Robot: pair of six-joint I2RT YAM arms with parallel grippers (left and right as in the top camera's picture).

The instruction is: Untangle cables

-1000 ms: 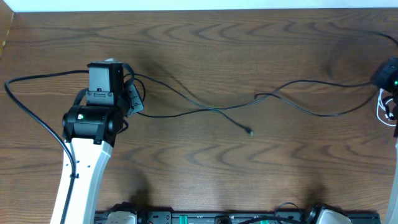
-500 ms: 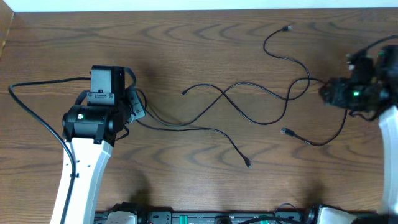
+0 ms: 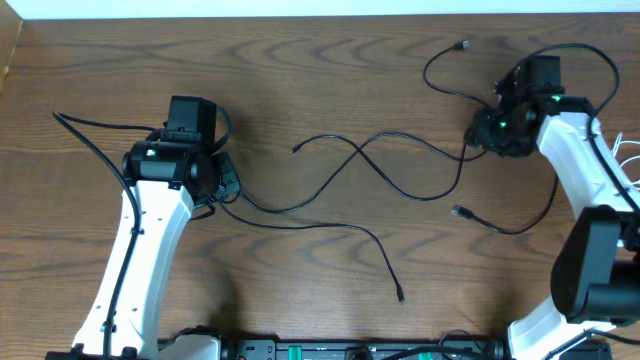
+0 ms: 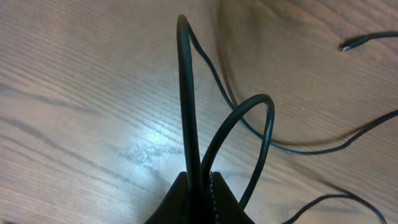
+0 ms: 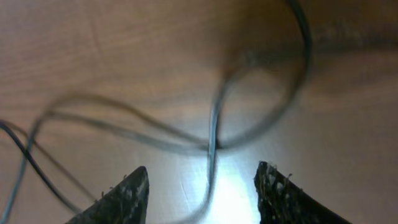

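- I see black cables (image 3: 357, 158) on the table (image 3: 300, 60).
- Table: dark brown, wavy wood grain.
- Over the table, left arm (image 3: 130, 270) and right arm (image 3: 580, 165): white, black joints.

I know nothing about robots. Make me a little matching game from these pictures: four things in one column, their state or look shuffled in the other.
1 left gripper
2 right gripper
3 bottommost cable plug in the overhead view
4 table

A brown wood grain
B jaws apart over blurred cables
C shut on a black cable
D lying loose on the wood

Pairs: 1-C, 2-B, 3-D, 4-A
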